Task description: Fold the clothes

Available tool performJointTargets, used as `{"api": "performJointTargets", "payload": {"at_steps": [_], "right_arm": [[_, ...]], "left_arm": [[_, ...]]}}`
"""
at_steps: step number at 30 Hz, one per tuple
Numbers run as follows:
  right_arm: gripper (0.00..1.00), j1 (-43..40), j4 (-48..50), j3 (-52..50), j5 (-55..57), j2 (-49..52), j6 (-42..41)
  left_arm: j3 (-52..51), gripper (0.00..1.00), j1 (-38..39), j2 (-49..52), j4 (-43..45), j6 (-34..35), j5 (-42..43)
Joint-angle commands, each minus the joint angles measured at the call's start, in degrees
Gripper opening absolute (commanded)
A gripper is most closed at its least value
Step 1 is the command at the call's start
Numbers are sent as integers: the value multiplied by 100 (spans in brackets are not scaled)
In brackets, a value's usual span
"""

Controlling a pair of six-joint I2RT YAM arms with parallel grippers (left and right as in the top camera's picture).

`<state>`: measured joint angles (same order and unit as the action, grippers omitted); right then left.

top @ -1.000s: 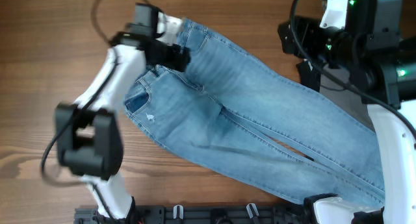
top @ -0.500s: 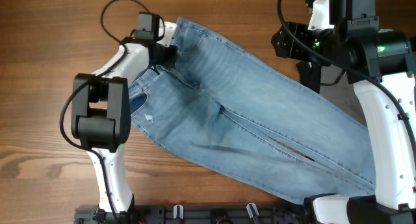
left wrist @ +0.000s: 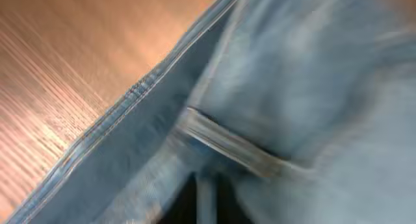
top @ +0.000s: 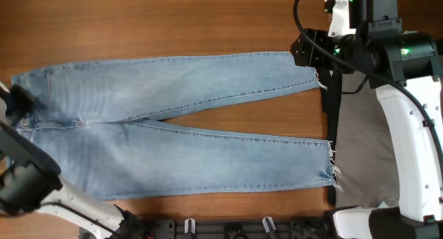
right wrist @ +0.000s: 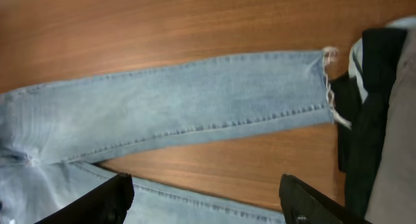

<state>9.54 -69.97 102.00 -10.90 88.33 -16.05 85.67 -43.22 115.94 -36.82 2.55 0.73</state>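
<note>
The clothes, a pair of light-blue jeans [top: 173, 128], lie spread flat across the table, waist at the far left, both legs running right to frayed hems [top: 332, 166]. My left gripper [top: 16, 102] sits at the waistband on the table's left edge. In the left wrist view the left gripper [left wrist: 205, 204] is shut on a fold of denim beside a belt loop [left wrist: 231, 146]. My right gripper [top: 309, 50] hovers by the upper leg's hem. Seen from the right wrist, the right gripper [right wrist: 208, 201] is open and empty above the wood between the two legs [right wrist: 182, 100].
Grey trousers [top: 370, 142] lie at the right end of the table under the right arm, with a black garment [top: 332, 104] along their left edge, touching the jeans' hems. That black garment [right wrist: 364, 113] also shows in the right wrist view. A dark rail [top: 228, 228] runs along the front edge.
The jeans went from lying diagonally to stretched out straight, left to right. My left arm swung to the far left with the waistband, its jaws now closed. The right arm barely moved.
</note>
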Motion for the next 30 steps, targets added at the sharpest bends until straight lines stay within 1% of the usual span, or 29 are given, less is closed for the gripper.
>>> {"api": "performJointTargets", "payload": {"at_steps": [1, 2, 3, 5, 6, 7, 8, 9, 10, 11, 13, 15, 16, 17, 18, 22, 23, 24, 26, 29, 30], "right_arm": [[77, -9, -358, -33, 516, 330, -538], [76, -9, -610, -33, 702, 511, -662], [75, -9, -826, -39, 728, 734, -662], [73, -9, -1097, -46, 726, 1241, -645], [73, -9, -1005, -46, 614, 1497, -522], [61, -9, -789, -46, 354, 1703, -293], [49, -9, -509, -46, 76, 1974, -195], [37, -9, -295, -46, -177, 2212, -188], [31, -9, -70, -46, -369, 2490, -173], [30, -9, 70, -46, -457, 2638, -151], [30, -9, 212, -46, -577, 2673, -7], [30, -9, 289, -44, -723, 2629, 251], [30, -9, 232, -44, -717, 2629, 289], [30, -9, 181, -44, -717, 2629, 308], [29, -9, 149, -44, -719, 2629, 369], [29, -9, 146, -44, -719, 2629, 402], [29, -9, 144, -44, -717, 2629, 407], [29, -9, 151, -44, -717, 2629, 402], [29, -9, 160, -44, -717, 2629, 404], [29, -9, 160, -44, -717, 2629, 402], [29, -9, 175, -44, -717, 2629, 407]], "left_arm": [[61, 33, 372, -1213, -70, 90, 1224], [61, 36, 584, -1366, -243, 66, 1423], [61, 34, 804, -1432, -479, -74, 1569], [59, 23, 1287, -1434, -970, -197, 1711], [59, 18, 1523, -1412, -1147, -380, 1781], [59, 11, 1794, -1390, -1266, -522, 1790], [59, 4, 2175, -1320, -1325, -846, 1740], [59, 4, 2385, -1268, -1316, -848, 1611], [59, 4, 2811, -1082, -1296, -811, 1663], [59, 4, 3077, -931, -1296, -813, 1659], [59, 4, 3506, -570, -1145, -813, 1613], [59, 5, 3915, 4, -750, -802, 1600], [59, 9, 4037, 227, -579, -708, 1596], [59, 9, 4135, 439, -428, -654, 1596], [59, 5, 4218, 621, -337, -651, 1543], [59, 4, 4406, 1178, -186, -474, 1399], [59, 4, 4470, 1388, 7, -232, 1403], [59, 4, 4546, 1556, 258, -136, 1405], [59, 4, 4809, 1849, 1102, 162, 1600], [66, 4, 5169, 1897, 1996, 474, 1637], [129, 4, 5241, 1897, 2245, 752, 1617]]}}
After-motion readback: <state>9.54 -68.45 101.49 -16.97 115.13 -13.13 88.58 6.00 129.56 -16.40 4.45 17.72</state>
